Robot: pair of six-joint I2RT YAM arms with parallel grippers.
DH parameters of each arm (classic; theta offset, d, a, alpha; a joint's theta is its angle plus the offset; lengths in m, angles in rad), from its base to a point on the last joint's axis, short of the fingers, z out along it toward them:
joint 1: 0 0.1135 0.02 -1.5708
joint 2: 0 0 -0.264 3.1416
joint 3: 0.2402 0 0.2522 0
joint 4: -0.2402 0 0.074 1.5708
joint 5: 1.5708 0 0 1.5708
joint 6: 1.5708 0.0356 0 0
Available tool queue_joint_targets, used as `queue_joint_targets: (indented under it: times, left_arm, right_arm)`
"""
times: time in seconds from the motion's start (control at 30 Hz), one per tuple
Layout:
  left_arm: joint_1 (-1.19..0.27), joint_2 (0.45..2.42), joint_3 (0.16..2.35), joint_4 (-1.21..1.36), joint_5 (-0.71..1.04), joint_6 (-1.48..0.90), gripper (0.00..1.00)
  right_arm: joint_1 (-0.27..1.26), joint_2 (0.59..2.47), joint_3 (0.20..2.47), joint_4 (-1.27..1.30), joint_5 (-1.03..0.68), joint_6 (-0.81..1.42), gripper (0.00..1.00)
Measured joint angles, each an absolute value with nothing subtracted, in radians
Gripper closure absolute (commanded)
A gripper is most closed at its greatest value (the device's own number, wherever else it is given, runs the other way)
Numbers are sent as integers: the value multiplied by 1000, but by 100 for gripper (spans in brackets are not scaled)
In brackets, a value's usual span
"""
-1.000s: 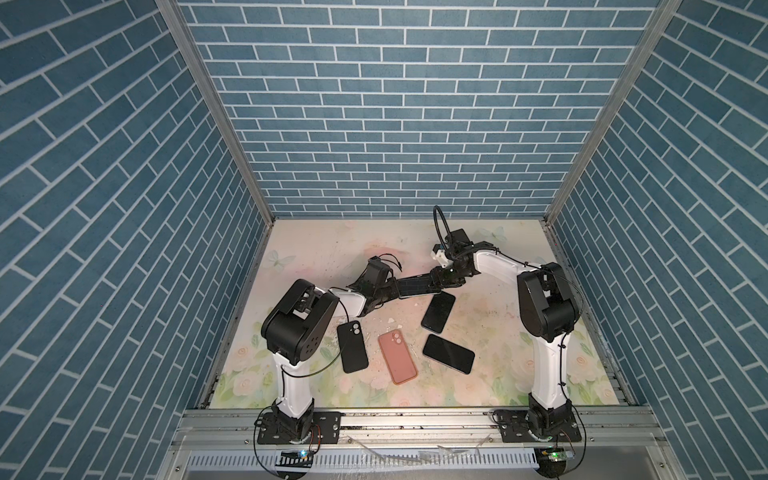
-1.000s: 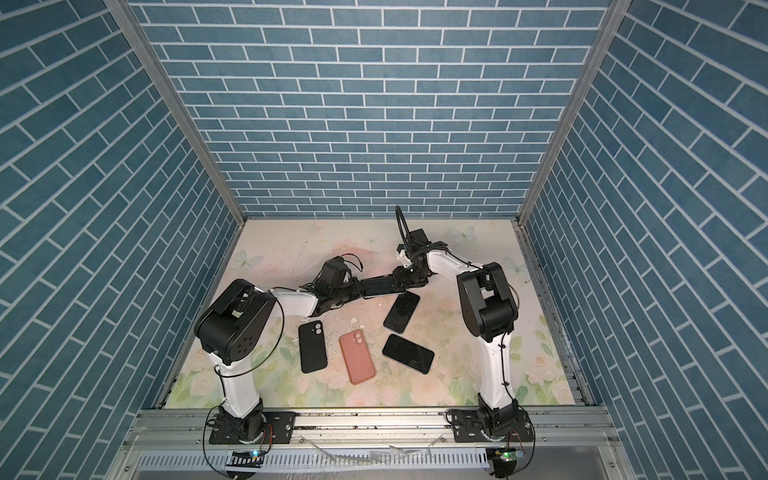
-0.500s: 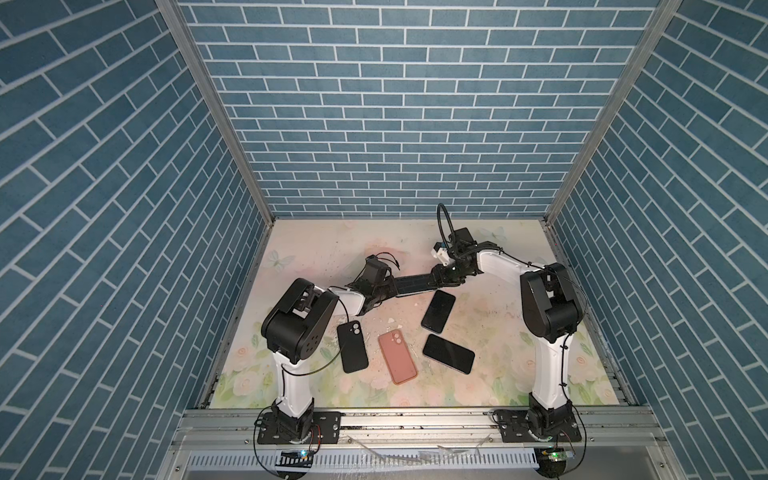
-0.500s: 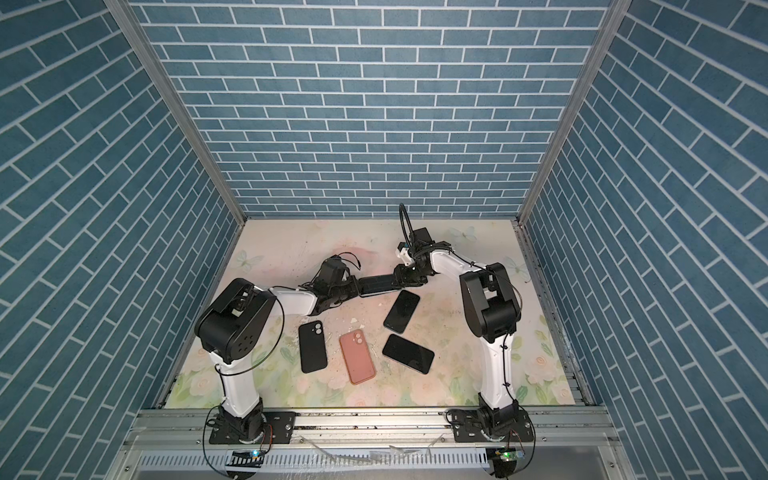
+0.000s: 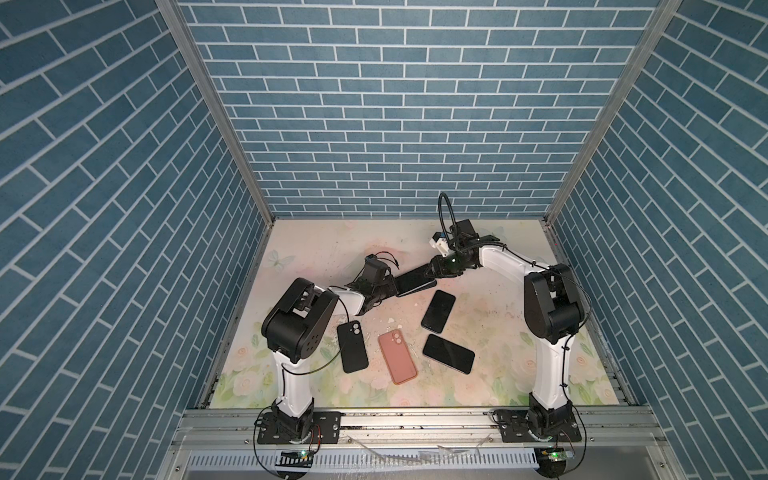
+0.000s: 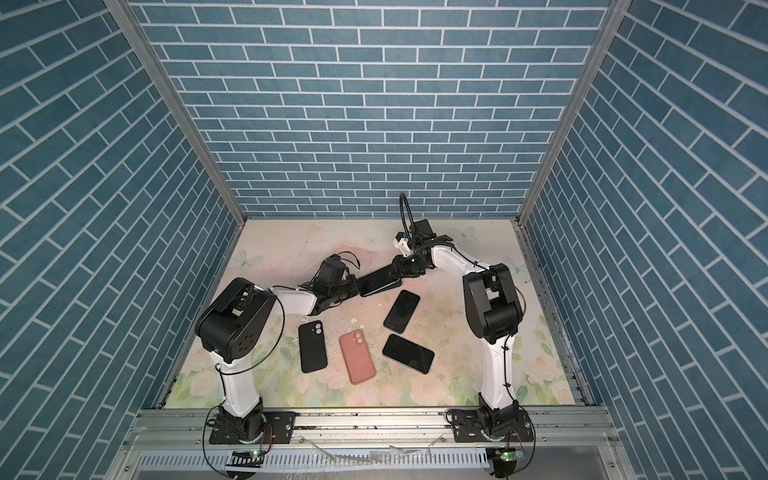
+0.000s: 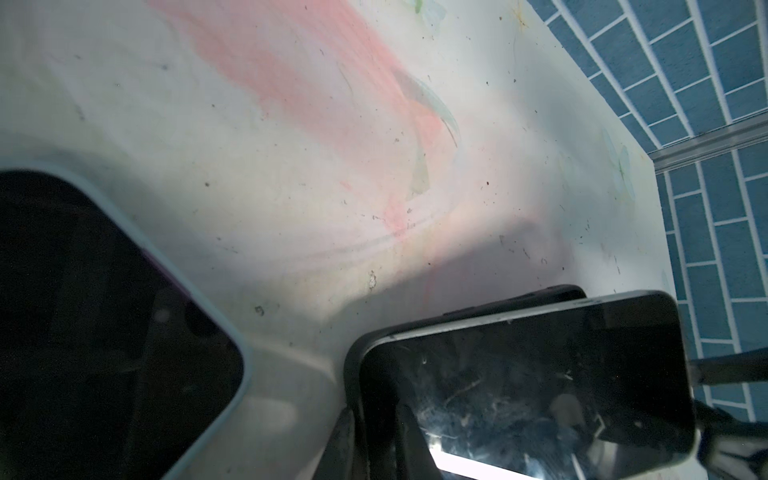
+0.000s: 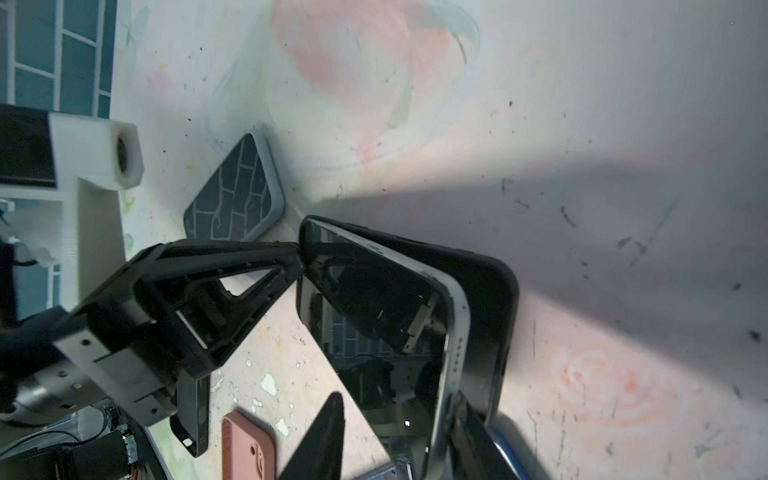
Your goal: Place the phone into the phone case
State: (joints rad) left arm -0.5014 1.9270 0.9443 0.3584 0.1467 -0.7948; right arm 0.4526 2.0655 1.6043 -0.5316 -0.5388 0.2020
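Phone [image 8: 374,324] lies screen-up on the black case [image 8: 494,299]. It's skewed, with the short end at the right gripper riding above the rim, so it looks not yet seated. Both sit mid-back on the surface [image 5: 490,320] between the arms; can't tell if they're resting or lifted. The long axis runs arm to arm, so each arm faces one short end. Left fingers [image 8: 249,253] are nearly together, pinched on their end of phone and case. Right fingers [image 8: 324,440] are apart, straddling the opposite end; can't tell if they bite. Next move probably hinges on pressing the raised end down. Pink case [image 5: 397,357] and loose phones [image 5: 438,305] lie toward the front, well apart.
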Motion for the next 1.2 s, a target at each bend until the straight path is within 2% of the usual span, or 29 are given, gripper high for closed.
queue_joint_targets:
  times: [0.3, 0.53, 0.93, 1.2]
  left_arm:
    - [-501, 1934, 944, 365, 153, -794, 80]
    - [-501, 1938, 944, 368, 155, -794, 81]
    - [-505, 1938, 944, 363, 177, -788, 81]
    - [-504, 1938, 944, 361, 181, -788, 81]
  right_arm:
    - [453, 2141, 1641, -547, -471, 201, 61]
    - [463, 2178, 1641, -562, -422, 205, 55]
    - [476, 2093, 1611, -553, -300, 222, 31]
    - [476, 2035, 1611, -548, -232, 204, 27]
